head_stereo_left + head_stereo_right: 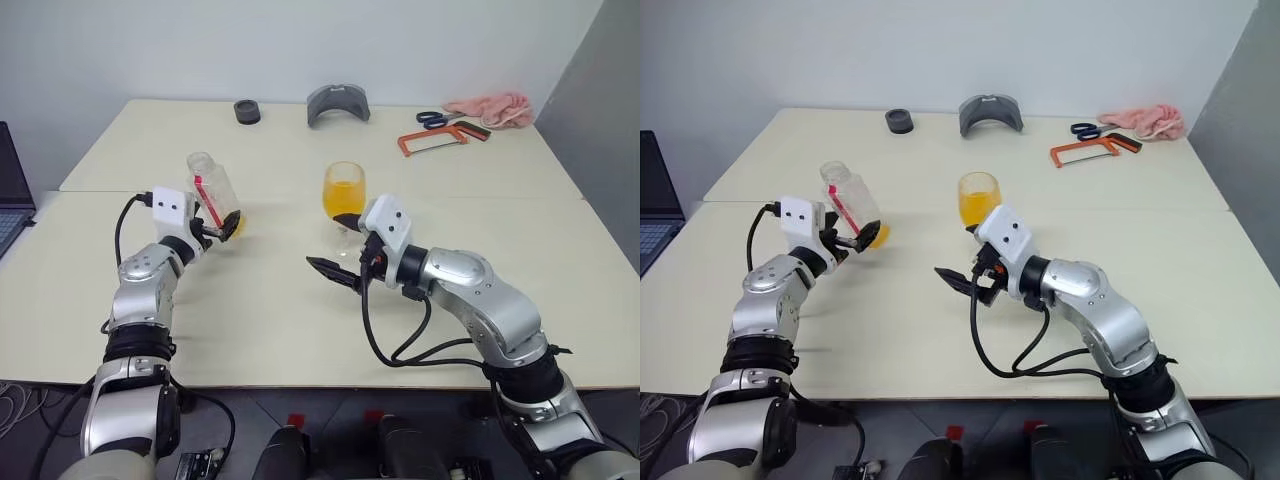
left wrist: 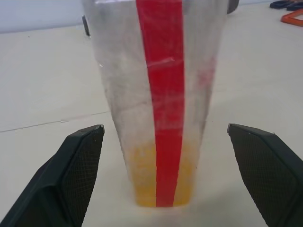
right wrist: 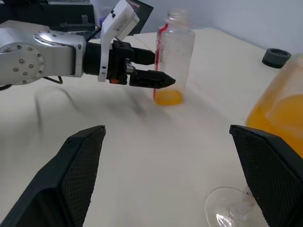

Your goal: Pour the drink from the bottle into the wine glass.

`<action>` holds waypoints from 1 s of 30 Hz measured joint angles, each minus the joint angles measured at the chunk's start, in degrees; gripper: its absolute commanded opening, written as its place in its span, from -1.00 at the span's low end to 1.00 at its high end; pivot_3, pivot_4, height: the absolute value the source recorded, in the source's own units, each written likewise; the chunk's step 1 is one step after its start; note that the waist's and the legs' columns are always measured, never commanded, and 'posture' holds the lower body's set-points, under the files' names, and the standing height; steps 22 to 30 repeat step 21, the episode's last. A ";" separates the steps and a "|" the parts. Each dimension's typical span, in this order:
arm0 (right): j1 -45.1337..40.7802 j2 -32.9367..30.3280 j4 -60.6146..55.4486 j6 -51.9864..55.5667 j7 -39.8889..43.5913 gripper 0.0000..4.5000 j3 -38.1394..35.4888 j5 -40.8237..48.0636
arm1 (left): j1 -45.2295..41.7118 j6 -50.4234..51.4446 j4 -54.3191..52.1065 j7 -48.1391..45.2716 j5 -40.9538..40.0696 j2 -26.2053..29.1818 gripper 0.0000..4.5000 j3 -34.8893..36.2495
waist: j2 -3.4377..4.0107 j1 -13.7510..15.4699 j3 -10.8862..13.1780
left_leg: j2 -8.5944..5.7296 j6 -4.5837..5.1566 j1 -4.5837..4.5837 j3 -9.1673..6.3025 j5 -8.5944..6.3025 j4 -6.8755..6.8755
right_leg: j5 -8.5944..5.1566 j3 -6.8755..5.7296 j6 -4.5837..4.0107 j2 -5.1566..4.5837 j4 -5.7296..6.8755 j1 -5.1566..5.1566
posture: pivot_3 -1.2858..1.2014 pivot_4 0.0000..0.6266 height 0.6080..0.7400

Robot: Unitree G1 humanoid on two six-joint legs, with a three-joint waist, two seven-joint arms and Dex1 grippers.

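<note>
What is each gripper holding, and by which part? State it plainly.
Nothing is held. The left gripper stands open around the bottle, fingers clear of it. The right gripper is open beside the wine glass.

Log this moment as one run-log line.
bottle: upright on table, nearly empty | glass: holds drink | left gripper: open around bottle | right gripper: open by glass

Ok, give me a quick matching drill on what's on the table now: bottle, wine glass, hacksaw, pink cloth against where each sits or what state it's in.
Things:
1. bottle
2. wine glass
3. hacksaw
4. pink cloth

States or places:
A. far right corner of the table
B. holds most of the orange drink
C. nearly empty, uncapped, between the open left gripper fingers
D. orange frame, beside the scissors

Pairs: 1-C, 2-B, 3-D, 4-A
</note>
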 measured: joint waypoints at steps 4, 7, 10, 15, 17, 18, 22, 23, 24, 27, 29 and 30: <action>8.52 1.32 3.29 -12.78 -2.61 1.00 -0.17 -5.36 | 6.84 -0.27 -6.15 1.81 0.13 -0.78 0.99 0.05 | -0.01 -0.02 0.00 | 0.04 0.00 0.03 0.05 0.00 -0.08 | 0.00 0.06 0.00 0.00 -0.01 -0.01 | 0.03 -0.52 1.00; 14.12 4.21 5.85 -20.59 -5.83 1.00 -2.29 -6.98 | 12.24 0.54 -12.84 4.05 -0.03 -1.67 0.99 0.59 | -0.02 0.01 -0.02 | 0.07 0.00 0.07 0.07 0.00 -0.09 | 0.00 0.09 0.00 -0.01 0.00 0.02 | 0.03 -0.52 1.00; 20.20 9.74 11.48 -29.31 -12.62 1.00 -7.72 -7.79 | 20.35 0.59 -22.41 6.45 -1.19 -4.33 0.99 2.37 | -0.05 0.15 -0.06 | 0.08 0.00 0.18 0.16 0.00 -0.24 | 0.00 0.16 0.00 -0.08 -0.11 0.09 | 0.03 -0.52 1.00; 22.00 15.91 19.02 -33.06 -21.28 1.00 -14.86 -7.77 | 26.80 1.23 -30.89 8.78 -2.57 -7.92 0.99 3.10 | -0.04 0.56 -0.06 | 0.11 0.00 0.24 0.19 0.00 -0.26 | 0.00 0.16 0.00 -0.01 -0.10 0.13 | 0.03 -0.52 1.00; 21.42 16.07 20.79 -34.45 -21.51 1.00 -15.43 -7.84 | 27.50 2.52 -33.82 9.02 -3.36 -8.10 0.99 3.11 | -0.04 0.55 -0.06 | 0.11 0.00 0.31 0.29 0.00 -0.27 | 0.00 0.21 0.00 0.04 -0.09 0.15 | 0.03 -0.52 1.00; 21.08 16.14 21.28 -34.84 -21.41 1.00 -15.47 -7.84 | 27.58 3.01 -34.64 9.10 -3.58 -8.22 0.99 3.12 | -0.04 0.54 -0.06 | 0.10 0.00 0.34 0.34 0.00 -0.29 | 0.00 0.24 0.00 0.04 -0.09 0.16 | 0.03 -0.52 1.00; 19.87 15.70 22.50 -35.62 -20.62 1.00 -15.47 -7.84 | 28.12 3.57 -36.38 9.94 -4.07 -8.96 0.99 3.13 | -0.04 0.54 -0.07 | 0.11 0.00 0.37 0.41 0.00 -0.29 | 0.00 0.26 0.00 0.06 -0.09 0.18 | 0.03 -0.52 1.00; 19.87 15.70 22.50 -35.62 -20.62 1.00 -15.47 -7.84 | 28.12 3.57 -36.38 9.94 -4.07 -8.96 0.99 3.13 | -0.04 0.54 -0.07 | 0.11 0.00 0.37 0.41 0.00 -0.29 | 0.00 0.26 0.00 0.06 -0.09 0.18 | 0.03 -0.52 1.00; 19.87 15.70 22.50 -35.62 -20.62 1.00 -15.47 -7.84 | 28.12 3.57 -36.38 9.94 -4.07 -8.96 0.99 3.13 | -0.04 0.54 -0.07 | 0.11 0.00 0.37 0.41 0.00 -0.29 | 0.00 0.26 0.00 0.06 -0.09 0.18 | 0.03 -0.52 1.00; 19.87 15.70 22.50 -35.62 -20.62 1.00 -15.47 -7.84 | 28.12 3.57 -36.38 9.94 -4.07 -8.96 0.99 3.13 | -0.04 0.54 -0.07 | 0.11 0.00 0.37 0.41 0.00 -0.29 | 0.00 0.26 0.00 0.06 -0.09 0.18 | 0.03 -0.52 1.00; 19.87 15.70 22.50 -35.62 -20.62 1.00 -15.47 -7.84 | 28.12 3.57 -36.38 9.94 -4.07 -8.96 0.99 3.13 | -0.04 0.54 -0.07 | 0.11 0.00 0.37 0.41 0.00 -0.29 | 0.00 0.26 0.00 0.06 -0.09 0.18 | 0.03 -0.52 1.00; 19.87 15.70 22.50 -35.62 -20.62 1.00 -15.47 -7.84 | 28.12 3.57 -36.38 9.94 -4.07 -8.96 0.99 3.13 | -0.04 0.54 -0.07 | 0.11 0.00 0.37 0.41 0.00 -0.29 | 0.00 0.26 0.00 0.06 -0.09 0.18 | 0.03 -0.52 1.00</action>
